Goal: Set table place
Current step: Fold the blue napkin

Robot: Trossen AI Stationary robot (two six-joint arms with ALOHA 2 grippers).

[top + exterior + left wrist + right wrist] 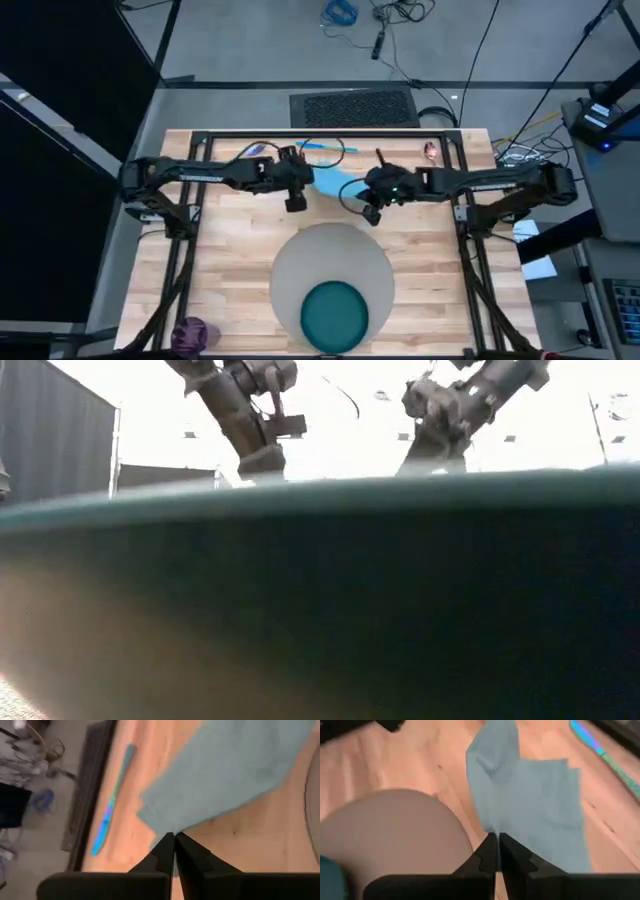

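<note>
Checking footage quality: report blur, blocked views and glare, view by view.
Low view: the dark teal plate fills most of the frame, out of focus, with a blown-out bright background. Left wrist view: napkin and blue-handled cutlery are smeared. Right wrist view: soft focus on the grey mat. High view: evenly lit, no glare.

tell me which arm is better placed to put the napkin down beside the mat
Hard to call: both the left gripper and the right gripper pinch a napkin edge.

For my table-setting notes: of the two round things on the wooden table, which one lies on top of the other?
The smaller dark teal round plate lies on the large round grey mat, at the mat's near edge.
</note>
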